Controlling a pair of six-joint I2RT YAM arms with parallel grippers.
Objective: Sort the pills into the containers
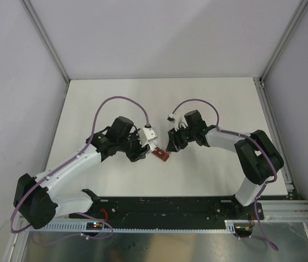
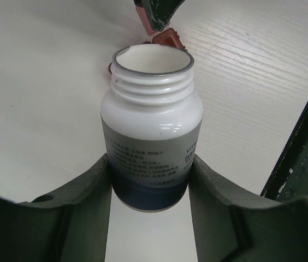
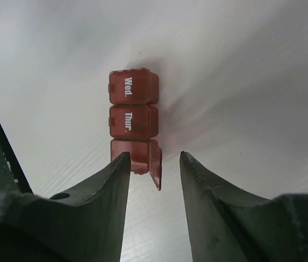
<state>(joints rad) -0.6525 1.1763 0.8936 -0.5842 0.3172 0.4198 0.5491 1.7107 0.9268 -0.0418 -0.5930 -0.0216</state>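
Above: the pill box [image 1: 160, 155] lies slanting on the table [image 1: 214, 109] between the left gripper [image 1: 146, 142] and the right gripper [image 1: 170, 146]; its labels are unreadable. Left wrist: the gripper clamps an uncapped bottle [image 2: 151, 142] that hides most of the pill box. Right wrist: spread jaws flank its open near end, and its long axis runs straight away.

pill box [image 3: 134, 120]: dark red, white lettering | bottle [image 2: 151, 125]: white, grey-navy label
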